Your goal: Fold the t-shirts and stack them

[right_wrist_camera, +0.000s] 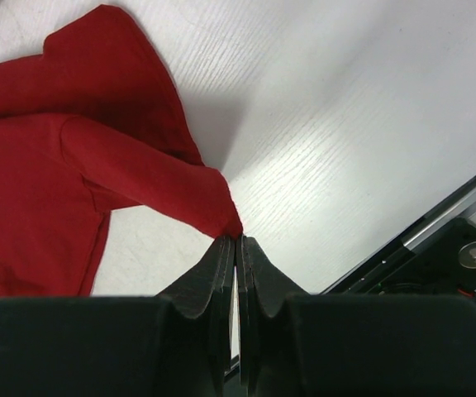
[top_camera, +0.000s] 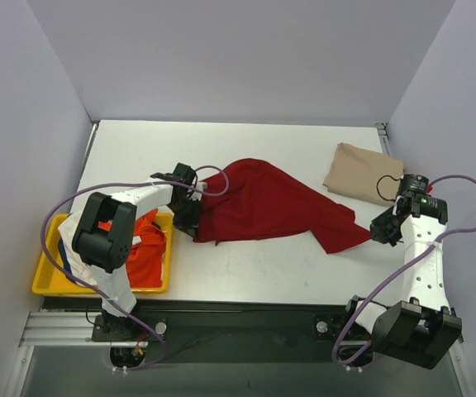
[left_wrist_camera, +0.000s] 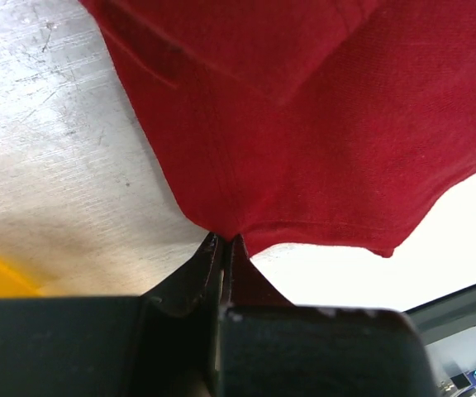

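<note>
A large dark red t-shirt (top_camera: 267, 207) lies stretched across the middle of the table. My left gripper (top_camera: 190, 223) is shut on its left corner; in the left wrist view the red cloth (left_wrist_camera: 304, 124) runs into the closed jaws of the left gripper (left_wrist_camera: 224, 240). My right gripper (top_camera: 376, 233) is shut on the shirt's right tip, where the red cloth (right_wrist_camera: 97, 165) meets the right gripper (right_wrist_camera: 237, 238). A folded tan t-shirt (top_camera: 362, 172) lies at the back right. Orange, white and blue t-shirts (top_camera: 145, 252) fill the tray.
The yellow plastic tray (top_camera: 48, 277) sits at the table's front left, beside the left arm. The table's front edge and a metal rail (top_camera: 221, 318) run below the shirt. Grey walls close in the table on three sides.
</note>
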Action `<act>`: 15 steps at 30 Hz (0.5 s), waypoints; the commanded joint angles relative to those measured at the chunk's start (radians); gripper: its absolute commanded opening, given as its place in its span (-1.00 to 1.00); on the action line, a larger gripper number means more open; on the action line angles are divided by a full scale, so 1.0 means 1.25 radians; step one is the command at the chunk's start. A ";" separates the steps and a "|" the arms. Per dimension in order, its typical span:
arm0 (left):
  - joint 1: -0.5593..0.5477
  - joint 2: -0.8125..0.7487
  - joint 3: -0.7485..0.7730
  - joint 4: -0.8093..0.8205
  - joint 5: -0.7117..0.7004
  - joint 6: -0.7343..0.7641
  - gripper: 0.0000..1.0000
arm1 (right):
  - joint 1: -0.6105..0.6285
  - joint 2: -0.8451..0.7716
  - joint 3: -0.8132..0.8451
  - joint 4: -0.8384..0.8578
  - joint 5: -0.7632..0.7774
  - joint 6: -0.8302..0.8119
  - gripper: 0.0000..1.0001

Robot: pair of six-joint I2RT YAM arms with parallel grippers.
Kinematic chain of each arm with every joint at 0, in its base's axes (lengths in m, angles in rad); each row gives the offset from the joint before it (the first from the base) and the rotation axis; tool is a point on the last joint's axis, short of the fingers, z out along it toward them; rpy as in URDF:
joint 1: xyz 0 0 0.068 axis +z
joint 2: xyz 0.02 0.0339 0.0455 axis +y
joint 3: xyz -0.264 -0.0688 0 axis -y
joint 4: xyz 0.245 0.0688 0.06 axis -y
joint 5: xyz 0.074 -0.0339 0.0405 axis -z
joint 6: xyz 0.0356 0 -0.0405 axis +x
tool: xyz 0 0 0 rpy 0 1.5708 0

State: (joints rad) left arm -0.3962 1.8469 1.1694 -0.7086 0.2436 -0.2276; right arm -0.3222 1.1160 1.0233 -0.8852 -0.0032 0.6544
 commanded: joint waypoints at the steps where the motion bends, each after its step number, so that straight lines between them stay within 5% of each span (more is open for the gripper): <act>1: 0.003 0.026 0.007 0.040 -0.021 0.011 -1.00 | -0.005 -0.013 0.035 -0.018 -0.021 0.003 -1.00; 15: 0.122 -0.202 0.376 -0.102 -0.007 -0.088 -1.00 | 0.012 0.009 0.407 -0.009 -0.026 -0.025 -1.00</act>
State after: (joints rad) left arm -0.2802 1.6981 1.5017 -0.7994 0.2390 -0.2848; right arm -0.3122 1.1183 1.4120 -0.8959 -0.0517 0.6468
